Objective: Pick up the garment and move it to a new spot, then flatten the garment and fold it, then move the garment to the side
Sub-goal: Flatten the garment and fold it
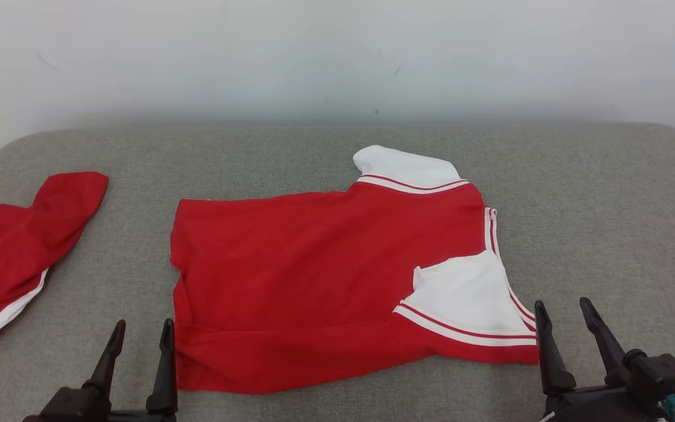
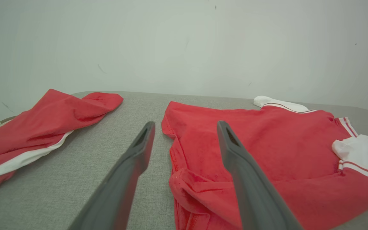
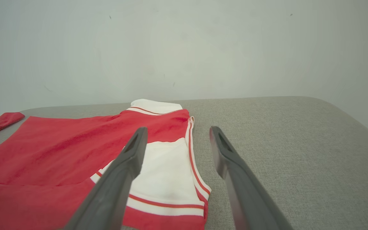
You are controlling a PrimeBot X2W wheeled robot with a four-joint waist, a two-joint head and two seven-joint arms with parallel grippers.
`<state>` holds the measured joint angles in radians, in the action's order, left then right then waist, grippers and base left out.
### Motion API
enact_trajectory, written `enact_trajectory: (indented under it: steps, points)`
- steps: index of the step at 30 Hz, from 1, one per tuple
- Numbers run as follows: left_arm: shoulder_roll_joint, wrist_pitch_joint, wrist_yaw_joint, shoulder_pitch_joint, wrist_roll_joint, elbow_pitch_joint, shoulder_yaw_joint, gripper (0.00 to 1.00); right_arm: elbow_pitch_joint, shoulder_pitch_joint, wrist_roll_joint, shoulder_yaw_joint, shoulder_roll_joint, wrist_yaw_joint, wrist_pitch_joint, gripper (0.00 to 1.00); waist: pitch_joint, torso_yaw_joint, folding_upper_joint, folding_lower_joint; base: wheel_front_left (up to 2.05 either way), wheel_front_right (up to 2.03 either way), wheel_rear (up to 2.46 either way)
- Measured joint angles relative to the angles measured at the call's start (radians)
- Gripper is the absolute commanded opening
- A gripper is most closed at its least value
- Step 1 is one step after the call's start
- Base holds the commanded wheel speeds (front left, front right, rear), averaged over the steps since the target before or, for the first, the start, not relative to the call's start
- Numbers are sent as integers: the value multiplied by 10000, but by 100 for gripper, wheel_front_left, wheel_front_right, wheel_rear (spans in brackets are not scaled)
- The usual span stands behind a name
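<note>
L claw [image 1: 143, 323] and R claw [image 1: 562, 303] are sitting nearest me, both spread wide, holding nothing. L is hovering just beside the near-left corner of the garment [image 1: 314, 275], R just beside its near-right corner.

The garment (red, white sleeves) is lying mid-desk [image 1: 607, 193], mostly flat, one white sleeve [image 1: 472, 293] already turned in over the body. So I'm reading this as mid-fold: moved and flattened, fold not finished.

Next move, imo: both claws dropping onto the near corners, pinching and carrying that edge toward the far edge. The near hem [image 1: 244, 351] is bunching into a ridge on the L side, so the L claw probably needs to smooth it or grab under it, else the crease gets folded in.

Around: a 2nd red garment [image 1: 15, 246] is lying at the far L of the desk, well apart. It's taking up that side, so a L-side drop-off risks overlapping it. Nothing standing btw claws and cloth.
</note>
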<state>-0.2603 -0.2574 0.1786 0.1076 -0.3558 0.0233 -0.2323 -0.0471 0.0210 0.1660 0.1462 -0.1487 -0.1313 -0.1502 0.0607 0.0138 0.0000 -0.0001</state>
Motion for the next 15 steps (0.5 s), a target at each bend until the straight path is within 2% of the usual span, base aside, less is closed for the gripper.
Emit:
enact_trajectory:
  steps: [11,15]
  points:
    - [44,21,-98,65,161,15,-127,100,-6,-34,15,-19,-4,0,23,100,102,99,-1,1,0,0,0]
    - [90,345,-184,134,100,199,-282,100,232,-129,94,-36,-105,0,115,100,237,88,0,1,0,0,0]
